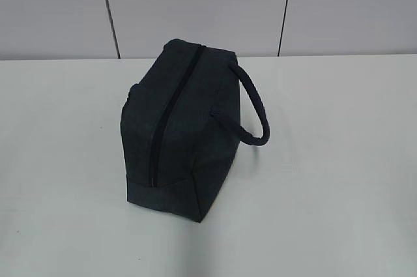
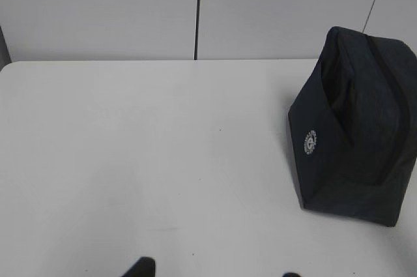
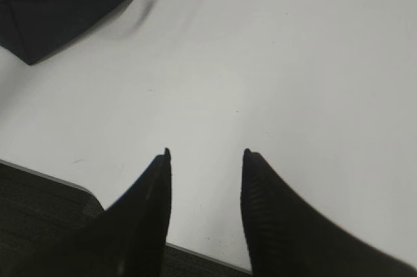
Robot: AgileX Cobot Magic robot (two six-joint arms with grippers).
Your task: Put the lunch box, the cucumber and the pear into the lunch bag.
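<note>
Well apart from lunch bag (image 3: pixel 62 3), right gripper (image 3: pixel 205 156) spread, empty; left gripper (image 2: pixel 215 270) unclear.

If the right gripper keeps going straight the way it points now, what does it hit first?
Bare table, as far as the wrist view shows. The open right gripper aims past the lunch bag, which sits off to its upper left.

Bag (image 2: pixel 358 127) cut by right edge in left wrist view, only a corner in right wrist, left gripper (image 2: pixel 215 272) tips barely showing at bottom edge, bag logo (image 2: pixel 311 142) too small to read
</note>
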